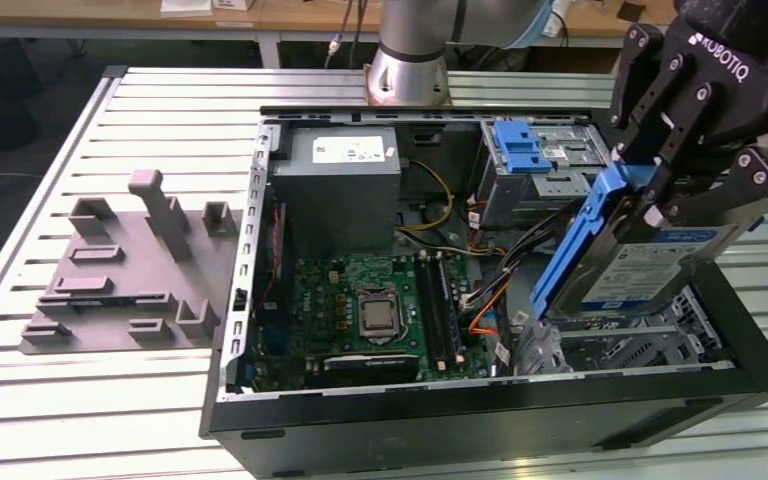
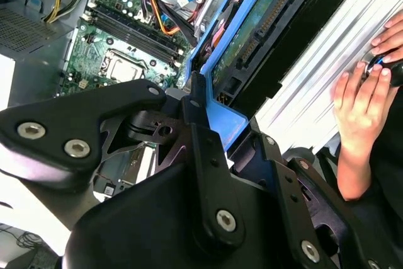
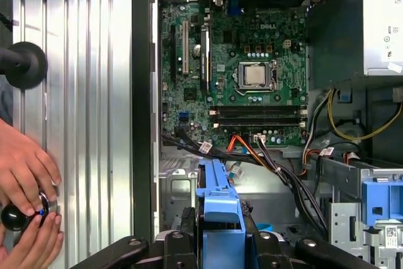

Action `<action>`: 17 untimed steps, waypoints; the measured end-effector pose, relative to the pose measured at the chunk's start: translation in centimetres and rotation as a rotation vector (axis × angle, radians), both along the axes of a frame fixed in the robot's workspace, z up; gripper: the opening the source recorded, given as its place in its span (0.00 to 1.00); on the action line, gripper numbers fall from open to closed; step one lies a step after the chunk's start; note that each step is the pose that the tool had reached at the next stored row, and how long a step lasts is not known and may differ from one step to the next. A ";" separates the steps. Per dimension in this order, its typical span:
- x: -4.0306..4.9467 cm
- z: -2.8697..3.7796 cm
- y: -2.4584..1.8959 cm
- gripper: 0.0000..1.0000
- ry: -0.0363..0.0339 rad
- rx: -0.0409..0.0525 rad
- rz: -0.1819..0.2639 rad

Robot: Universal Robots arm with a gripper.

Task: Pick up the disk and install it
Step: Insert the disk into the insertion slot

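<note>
In the exterior view my gripper is shut on the disk, a silver drive with a white-and-blue label and a blue bracket. The disk hangs tilted, label up, above the metal drive cage in the near right corner of the open computer case. The first wrist view shows the blue bracket running out from between my fingers towards the motherboard. In the second wrist view the bracket and the disk's green circuit board pass beside my black finger links.
Inside the case are a motherboard, a grey power supply, a blue latch piece and loose cables. A grey moulded fixture lies at the exterior view's left. A person's hands hold a knob beside the case.
</note>
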State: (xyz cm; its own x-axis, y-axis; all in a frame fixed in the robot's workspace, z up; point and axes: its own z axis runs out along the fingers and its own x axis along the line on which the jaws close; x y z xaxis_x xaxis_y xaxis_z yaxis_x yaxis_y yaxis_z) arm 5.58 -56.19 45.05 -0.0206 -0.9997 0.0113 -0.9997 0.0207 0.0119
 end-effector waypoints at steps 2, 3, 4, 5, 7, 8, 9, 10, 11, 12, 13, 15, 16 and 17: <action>0.27 -0.04 0.00 0.36 0.0000 0.0000 0.000; 0.39 -0.07 0.00 0.36 0.0000 0.0001 0.000; 0.48 -0.08 0.00 0.36 0.0000 0.0000 0.000; 0.55 -0.10 0.01 0.36 0.0000 0.0000 0.000; 0.64 -0.14 0.00 0.36 0.0000 0.0001 0.000; 0.70 -0.15 0.00 0.36 0.0000 0.0000 0.000; 0.76 -0.17 0.00 0.36 0.0000 0.0000 0.000; 0.84 -0.18 0.00 0.36 0.0000 0.0001 0.000; 0.92 -0.20 0.00 0.36 0.0000 0.0001 0.000; 1.00 -0.22 0.00 0.36 0.0000 0.0000 0.000; 1.08 -0.25 0.00 0.36 0.0000 0.0001 0.000; 1.27 -0.31 0.00 0.36 0.0000 0.0001 0.000; 1.38 -0.35 0.00 0.36 0.0000 0.0001 0.000; 1.48 -0.40 0.00 0.36 0.0000 0.0002 0.000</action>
